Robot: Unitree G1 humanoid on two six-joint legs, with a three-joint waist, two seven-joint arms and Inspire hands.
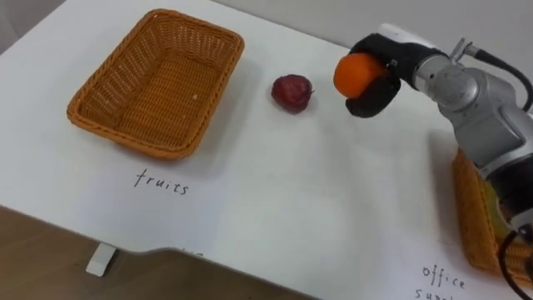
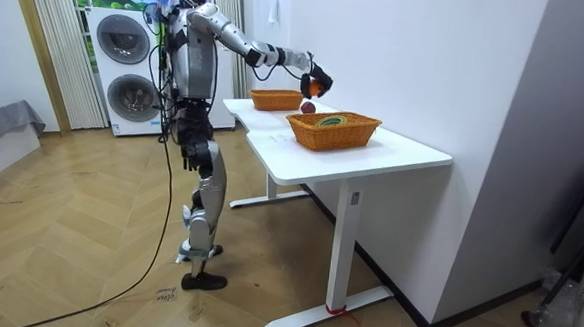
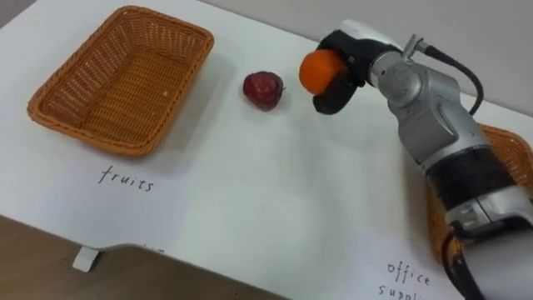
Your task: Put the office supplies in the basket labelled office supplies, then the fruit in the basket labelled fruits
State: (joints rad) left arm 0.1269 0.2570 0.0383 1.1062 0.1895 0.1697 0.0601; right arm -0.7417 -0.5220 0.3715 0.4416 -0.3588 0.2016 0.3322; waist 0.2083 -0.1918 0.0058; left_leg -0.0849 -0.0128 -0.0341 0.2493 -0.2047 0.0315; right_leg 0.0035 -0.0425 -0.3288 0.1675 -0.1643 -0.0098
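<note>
Two wicker baskets, two pieces of fruit, one hand at work. The right hand (image 1: 372, 93) is up over the white table (image 1: 275, 200) near its far edge, dark fingers curled round the one orange (image 1: 355, 73). The orange is bright, round and smooth-skinned, clear of the tabletop, and much of it shows outside the grip. Just to its left lies the one apple (image 1: 291, 92), dark red, a little dull, sitting on the bare table apart from the hand. It rests between the hand and the first basket (image 1: 125, 137). That basket is a shallow rectangular one of orange-brown weave, with nothing visible inside, at the table's far left corner. A handwritten label (image 1: 162, 181) sits on the tabletop in front of it. The second basket (image 1: 468, 225) has the same weave and stands at the right edge, mostly hidden behind the forearm, with a second handwritten label (image 1: 445, 283) by the near edge. In the room view the robot stands upright at the table's long side, right arm stretched out over it, with two stacked washing machines (image 2: 127, 70) behind.
</note>
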